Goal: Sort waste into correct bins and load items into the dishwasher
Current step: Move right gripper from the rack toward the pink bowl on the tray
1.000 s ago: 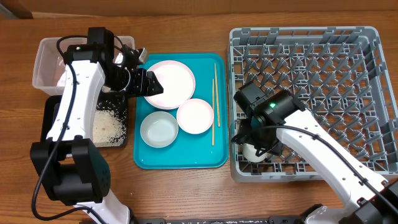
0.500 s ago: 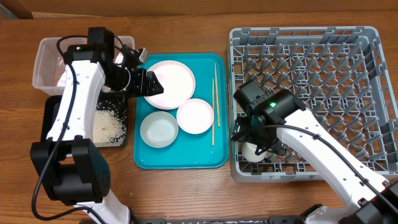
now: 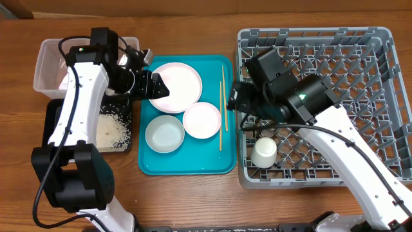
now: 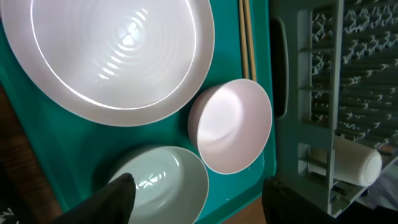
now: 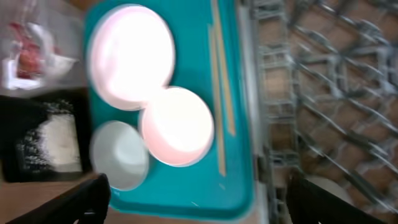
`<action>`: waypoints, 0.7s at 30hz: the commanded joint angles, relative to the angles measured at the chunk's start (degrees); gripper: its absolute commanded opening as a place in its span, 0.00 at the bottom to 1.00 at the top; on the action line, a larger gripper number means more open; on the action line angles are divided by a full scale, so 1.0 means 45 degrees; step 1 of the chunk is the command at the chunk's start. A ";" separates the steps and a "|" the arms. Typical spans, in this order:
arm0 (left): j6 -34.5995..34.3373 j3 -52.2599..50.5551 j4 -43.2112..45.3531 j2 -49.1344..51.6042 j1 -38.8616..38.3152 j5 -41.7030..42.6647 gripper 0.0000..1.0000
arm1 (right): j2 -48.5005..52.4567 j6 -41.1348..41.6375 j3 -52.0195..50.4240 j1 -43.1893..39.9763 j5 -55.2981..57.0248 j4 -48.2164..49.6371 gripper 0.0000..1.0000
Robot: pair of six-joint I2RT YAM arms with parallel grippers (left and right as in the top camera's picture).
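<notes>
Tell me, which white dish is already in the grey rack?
The small cup, in the rack's near-left corner. The plate and both bowls sit on the teal tray.

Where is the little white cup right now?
In the overhead view the cup sits inside the grey dish rack, in its lower-left corner, right beside the teal tray.

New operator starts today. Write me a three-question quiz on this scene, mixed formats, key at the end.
1. True or false: the cup is inside the dish rack.
2. The chopsticks lie on: A teal tray, B dish rack, C clear tub.
3. Fill in: the rice grains lie in the ___ tray.
Key: 1 true; 2 A; 3 black.
</notes>
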 commanded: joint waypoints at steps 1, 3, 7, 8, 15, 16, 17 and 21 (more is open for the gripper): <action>-0.0136 0.1496 -0.0481 0.0102 0.0005 -0.0112 0.67 | 0.0709 -0.0282 0.0277 0.0243 -0.0733 0.1127 0.87; -0.0136 0.2273 -0.0913 0.0102 0.0000 -0.0588 0.67 | 0.1326 0.0053 0.0277 0.0321 -0.0724 0.1608 0.83; -0.0389 0.3332 -0.1525 0.0102 0.0005 -0.2093 0.69 | 0.2705 0.0695 0.0277 0.0321 -0.0665 0.1821 0.76; -0.0631 0.3463 -0.1569 0.0102 0.0000 -0.2633 0.69 | 0.3084 0.0709 0.0277 0.0321 -0.0699 0.1865 0.74; -0.2035 0.3502 -0.1472 0.0107 0.0005 -0.5197 0.70 | 0.5173 0.1069 0.0272 0.0330 -0.0670 0.1904 0.55; -0.2098 0.3502 -0.1428 0.0107 0.0000 -0.5270 0.71 | 0.5411 0.1069 0.0267 0.0330 -0.0675 0.1914 0.53; -0.2093 0.3502 -0.1384 0.0107 0.0000 -0.5265 0.72 | 0.5678 0.1064 0.0267 0.0330 -0.0680 0.1914 0.51; -0.2084 0.3502 -0.1341 0.0107 0.0000 -0.5270 1.00 | 0.6450 0.1054 0.0262 0.0355 -0.0685 0.1948 0.43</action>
